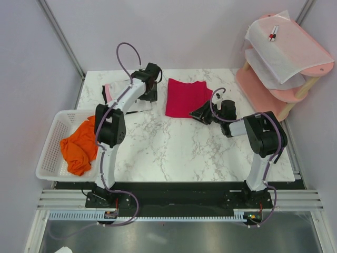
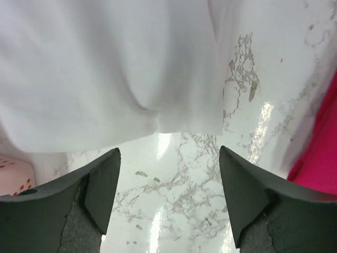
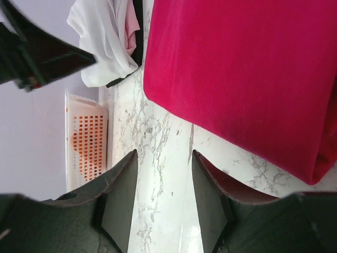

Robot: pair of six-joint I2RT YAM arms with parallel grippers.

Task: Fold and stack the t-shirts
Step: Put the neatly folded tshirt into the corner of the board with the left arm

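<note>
Crimson-red t-shirt: folded at 12 o'clock on the table; white t-shirt: fairly flat at 11 o'clock; orange t-shirt: heaped in the basket at 9 o'clock. Left claw: jaws apart, empty, at the white hem; right claw: jaws apart, empty, just beside the red edge. Hazards, as judged: the left may pinch one layer only and twist the shirt; the right may snag and unfold the red one.
</note>
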